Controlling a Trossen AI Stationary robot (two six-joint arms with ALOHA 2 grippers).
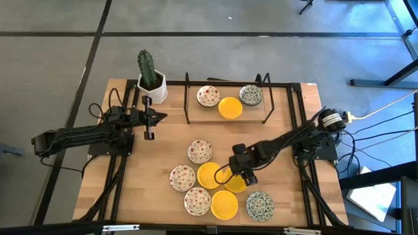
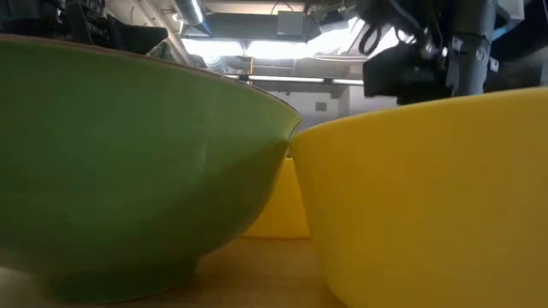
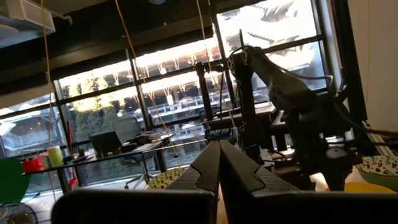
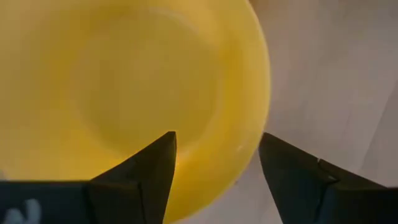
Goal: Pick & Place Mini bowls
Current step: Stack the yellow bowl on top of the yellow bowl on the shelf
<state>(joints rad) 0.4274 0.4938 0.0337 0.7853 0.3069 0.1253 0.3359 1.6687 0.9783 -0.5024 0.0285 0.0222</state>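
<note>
- Setting: a wooden desk [image 1: 163,124] stands on a grey floor; a black wire rack [image 1: 225,98] sits at 12 o'clock on it, with a potted cactus [image 1: 150,78] at about 11 o'clock.
- Task items: three mini bowls rest in the rack, one red-specked [image 1: 208,96], one yellow [image 1: 230,108], one grey-green [image 1: 251,94]. The others cluster at about 6 o'clock on the desk, among them a red-specked bowl [image 1: 200,151], a yellow bowl [image 1: 209,175] and a grey-green bowl [image 1: 260,205].
- Right gripper [image 1: 238,175]: it is low over the cluster, jaws spread wide and straddling the rim of a yellow target bowl [image 4: 124,87]; one finger [image 4: 146,168] lies over the bowl's inside, the other finger [image 4: 298,180] outside it. Nothing is pinched yet.
- Left gripper [image 1: 149,117]: it waits at 10 o'clock, raised, jaws pressed together and empty.
- Risk 1: the rim is thin, curved and probably smooth, so a shallow bite may let the bowl slip or tilt on lifting.
- Risk 2: neighbouring bowls lie touching or just beside the target, so the outer finger may nudge them or drag one along.
- Risk 3: the rack's bars may catch a tilted bowl at placement.
</note>
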